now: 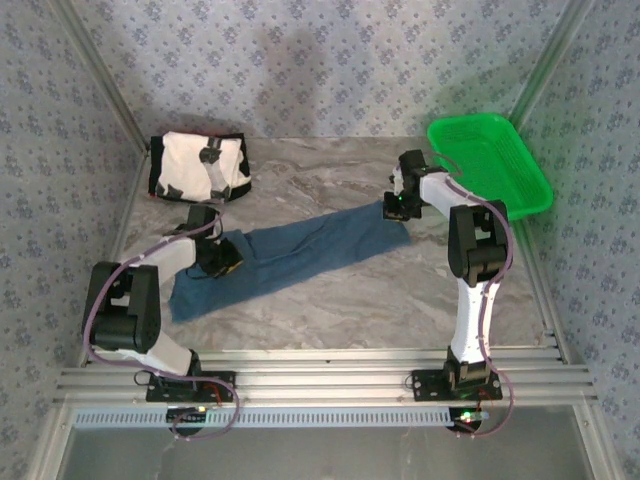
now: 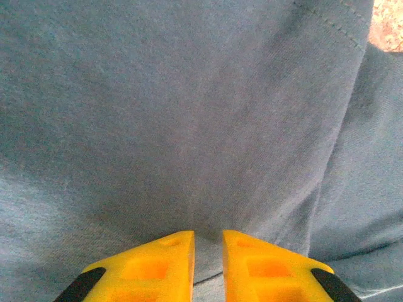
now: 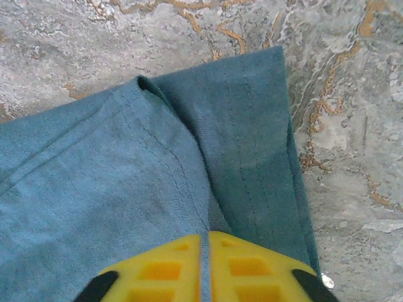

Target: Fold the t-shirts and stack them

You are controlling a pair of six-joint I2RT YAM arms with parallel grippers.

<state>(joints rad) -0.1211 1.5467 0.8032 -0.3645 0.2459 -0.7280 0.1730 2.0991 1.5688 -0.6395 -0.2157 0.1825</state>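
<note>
Right wrist | teal t-shirt (image 3: 126,189) hem beneath right gripper (image 3: 204,242)

In the left wrist view the dark teal-blue t-shirt (image 2: 189,126) runs past every edge, and the left end effector (image 2: 208,238) is cropped at the bottom, just behind its yellow fingertips (image 2: 165,259). The right wrist view crops the right end effector (image 3: 205,239) likewise, and the shirt at left and bottom. From above, the cream-white t-shirt (image 1: 185,155) at the far left corner of the surface (image 1: 400,290) has patches too small to read.
</note>
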